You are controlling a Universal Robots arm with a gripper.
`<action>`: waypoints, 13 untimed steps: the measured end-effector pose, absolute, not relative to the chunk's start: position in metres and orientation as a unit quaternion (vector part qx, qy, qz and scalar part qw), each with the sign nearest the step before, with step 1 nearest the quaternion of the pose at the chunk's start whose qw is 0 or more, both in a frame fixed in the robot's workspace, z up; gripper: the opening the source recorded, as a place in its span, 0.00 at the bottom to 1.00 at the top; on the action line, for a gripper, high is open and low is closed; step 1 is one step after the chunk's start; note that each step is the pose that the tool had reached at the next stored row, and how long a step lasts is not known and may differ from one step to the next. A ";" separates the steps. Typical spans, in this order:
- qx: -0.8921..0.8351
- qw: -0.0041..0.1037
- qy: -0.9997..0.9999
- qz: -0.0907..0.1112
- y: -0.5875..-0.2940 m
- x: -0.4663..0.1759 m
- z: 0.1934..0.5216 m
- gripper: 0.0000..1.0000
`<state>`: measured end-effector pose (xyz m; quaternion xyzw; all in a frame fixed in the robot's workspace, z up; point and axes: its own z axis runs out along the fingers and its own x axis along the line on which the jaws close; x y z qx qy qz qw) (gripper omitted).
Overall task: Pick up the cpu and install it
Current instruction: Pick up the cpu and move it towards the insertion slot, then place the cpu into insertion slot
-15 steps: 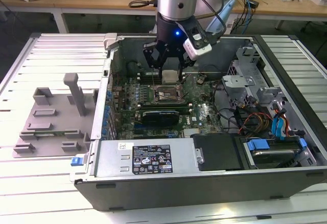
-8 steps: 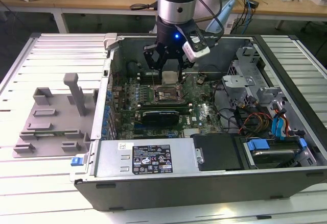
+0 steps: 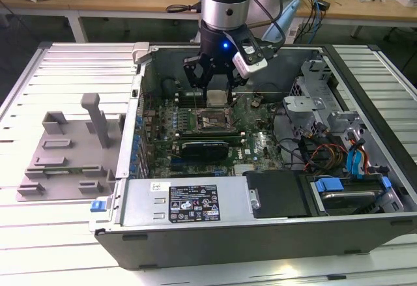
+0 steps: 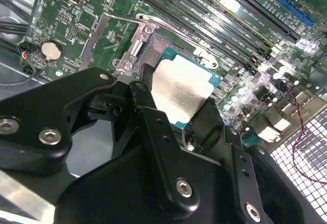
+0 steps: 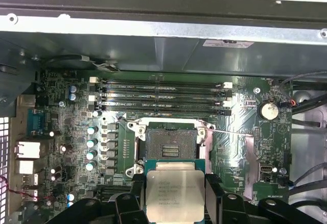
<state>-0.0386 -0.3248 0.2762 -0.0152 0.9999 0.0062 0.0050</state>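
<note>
The cpu [image 3: 216, 96], a flat square chip with a silvery top, hangs inside the open computer case [image 3: 195, 234], a little above the motherboard. My gripper [image 3: 215, 90] is shut on it, one black finger on each side. Both wrist views show the cpu [image 4: 181, 89] [image 5: 174, 193] clamped between the fingers [image 4: 147, 83] [image 5: 212, 193]. The open socket [image 5: 171, 142] [image 3: 212, 120] lies below the chip, its metal frame swung open and its contact field bare. In the second wrist view the socket frame [image 4: 134, 48] sits beneath and beside the chip.
Memory slots [image 5: 163, 94] run along the far side of the socket. An expansion card [image 3: 205, 148], the power supply [image 3: 189, 201], and a drive bay with cables [image 3: 345, 162] crowd the case. A grey fixture [image 3: 65, 149] stands on the slatted table at the exterior view's left.
</note>
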 end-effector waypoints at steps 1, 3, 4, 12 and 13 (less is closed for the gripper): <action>-0.015 0.005 1.000 0.006 -0.325 -0.039 0.276 0.55; -0.015 0.005 1.000 0.006 -0.325 -0.039 0.276 0.55; -0.015 0.005 1.000 0.006 -0.325 -0.039 0.276 0.55; -0.015 0.005 1.000 0.006 -0.325 -0.038 0.276 0.55; -0.015 0.005 1.000 0.006 -0.325 -0.038 0.276 0.55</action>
